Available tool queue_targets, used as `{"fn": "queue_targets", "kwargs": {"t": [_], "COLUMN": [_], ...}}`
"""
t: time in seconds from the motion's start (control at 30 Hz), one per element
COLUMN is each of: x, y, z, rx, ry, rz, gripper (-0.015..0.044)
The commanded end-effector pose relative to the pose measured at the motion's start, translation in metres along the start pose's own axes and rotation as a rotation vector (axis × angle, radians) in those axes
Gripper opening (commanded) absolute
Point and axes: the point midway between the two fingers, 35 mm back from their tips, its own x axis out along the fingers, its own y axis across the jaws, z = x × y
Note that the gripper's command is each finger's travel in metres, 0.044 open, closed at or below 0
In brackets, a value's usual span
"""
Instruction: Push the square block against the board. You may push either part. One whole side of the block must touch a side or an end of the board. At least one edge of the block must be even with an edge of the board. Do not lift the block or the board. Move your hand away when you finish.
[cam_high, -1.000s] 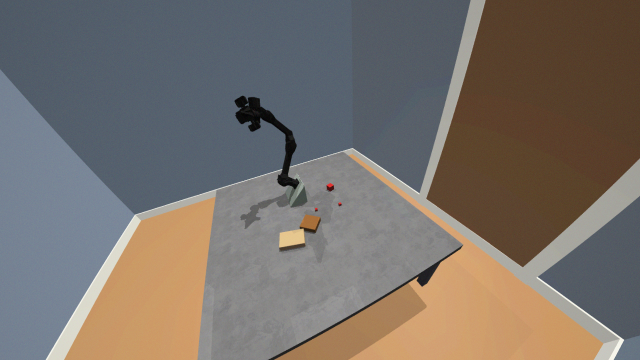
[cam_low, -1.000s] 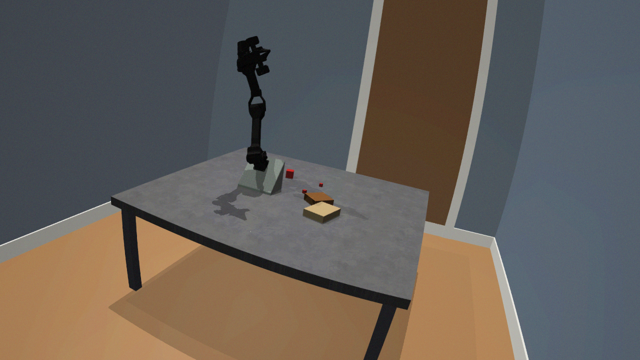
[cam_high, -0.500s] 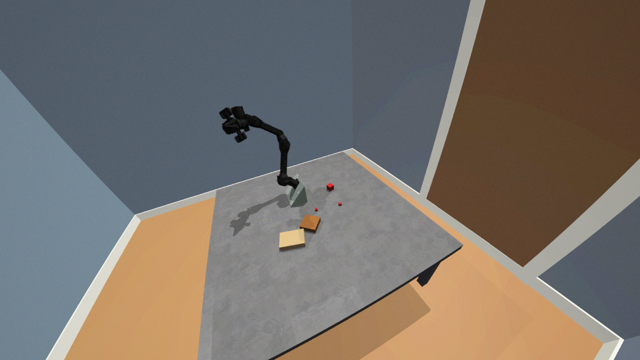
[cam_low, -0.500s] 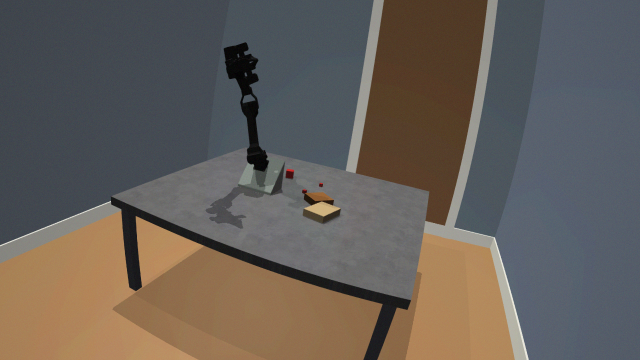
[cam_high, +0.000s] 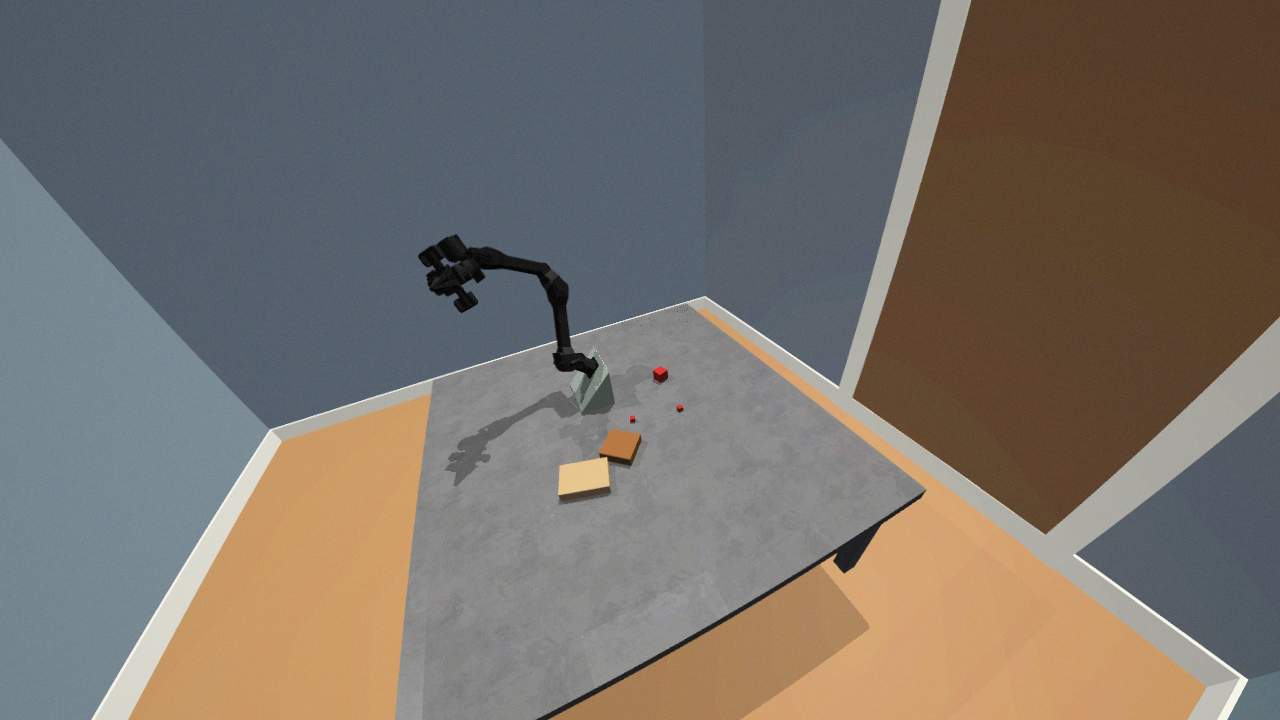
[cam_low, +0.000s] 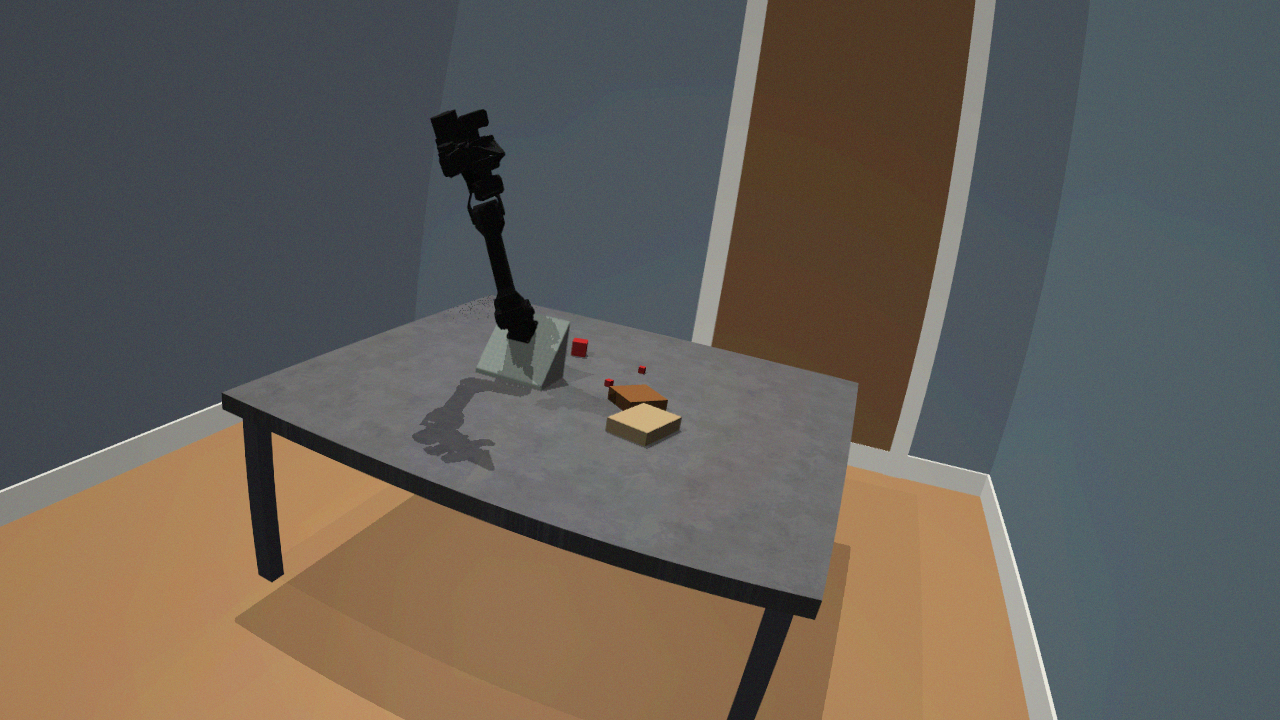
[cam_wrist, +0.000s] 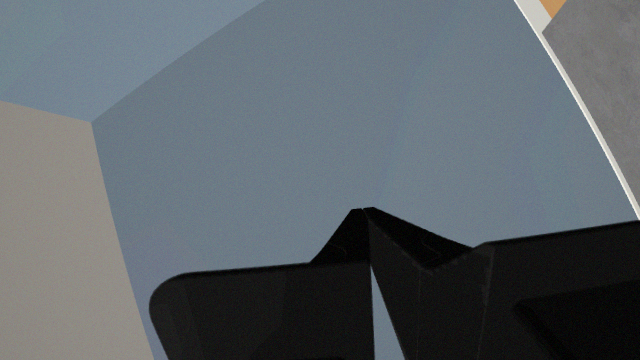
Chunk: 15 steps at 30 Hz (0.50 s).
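Note:
My gripper (cam_high: 435, 282) (cam_low: 499, 152) (cam_wrist: 362, 220) is shut and empty, high above the table and well away from both parts. The wrist view shows its two black fingertips together against the wall. The tan board (cam_high: 583, 477) (cam_low: 643, 419) lies flat on the table. The smaller brown square block (cam_high: 621, 445) (cam_low: 638, 394) lies flat beside the board's corner, on the side toward the arm's base. The block is turned relative to the board, so their sides are not parallel. A block corner is very near the board's corner; whether they touch cannot be told.
The grey table (cam_high: 501, 573) (cam_low: 733, 501) (cam_wrist: 600, 65) carries the arm's pale green wedge base (cam_high: 597, 394) (cam_low: 554, 362). A larger red cube (cam_high: 660, 374) (cam_low: 580, 347) and two small red cubes (cam_high: 632, 419) (cam_high: 679, 408) (cam_low: 608, 382) (cam_low: 641, 369) lie between base, block and far side.

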Motion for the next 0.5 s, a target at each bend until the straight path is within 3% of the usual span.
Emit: {"fn": "queue_targets", "kwargs": {"t": [0.0,0.47], "x": [0.012,0.059], "y": [-0.018,-0.081], "z": [0.014,0.054], "rx": [-0.007,-0.059], "ry": [-0.007,0.005], "rz": [-0.051,-0.215], "gripper": [0.0000,0.0000]}}
